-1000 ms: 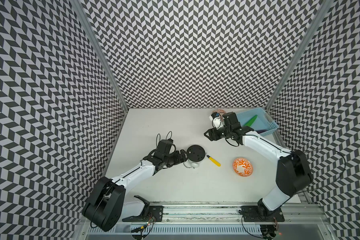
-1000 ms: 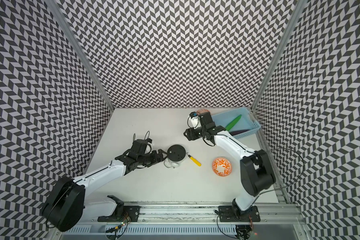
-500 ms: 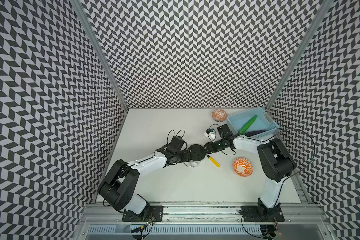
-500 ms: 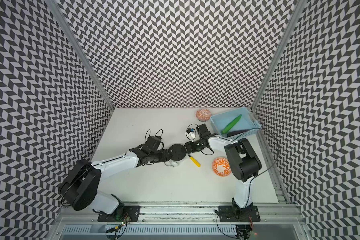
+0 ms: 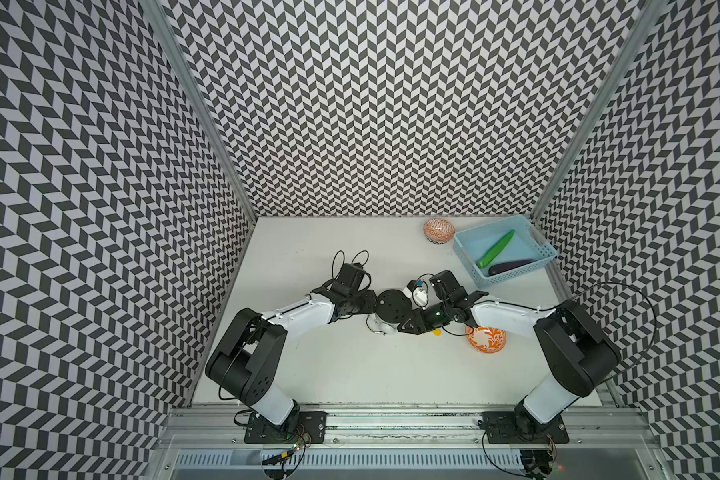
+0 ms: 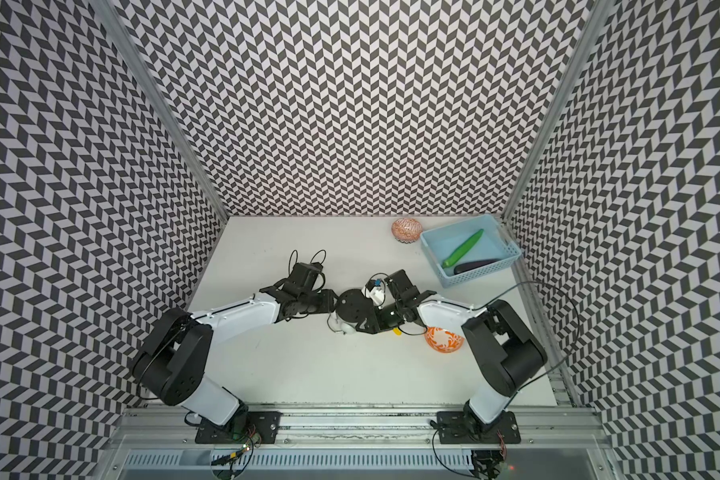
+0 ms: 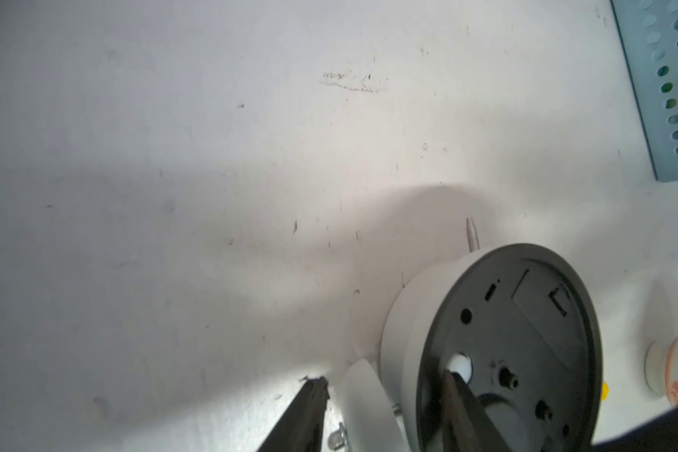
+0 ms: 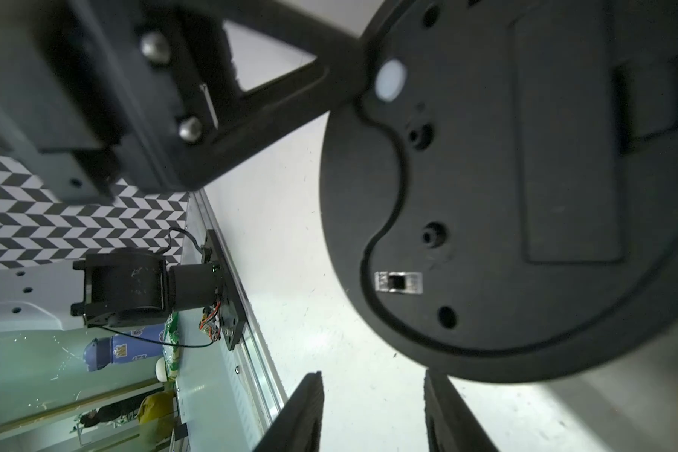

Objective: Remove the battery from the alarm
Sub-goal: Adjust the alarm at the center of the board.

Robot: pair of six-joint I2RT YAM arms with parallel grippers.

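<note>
One alarm (image 5: 391,309) is lying back-up mid-desk (image 5: 350,374); left gripper (image 5: 372,307) is straddling its rim, half-open; right gripper (image 8: 372,411) is hovering beside, parted, empty; battery hidden, presumably under cover (image 8: 568,137); I'm favouring firm clamp before prying.

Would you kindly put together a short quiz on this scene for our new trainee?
1. True or false: the alarm lies with its black back facing up.
2. The blue basket holds: A) a cup; B) a green vegetable and a purple vegetable; C) scissors.
3. Is the battery visible in any view?
Key: 1 true; 2 B; 3 no.
</note>
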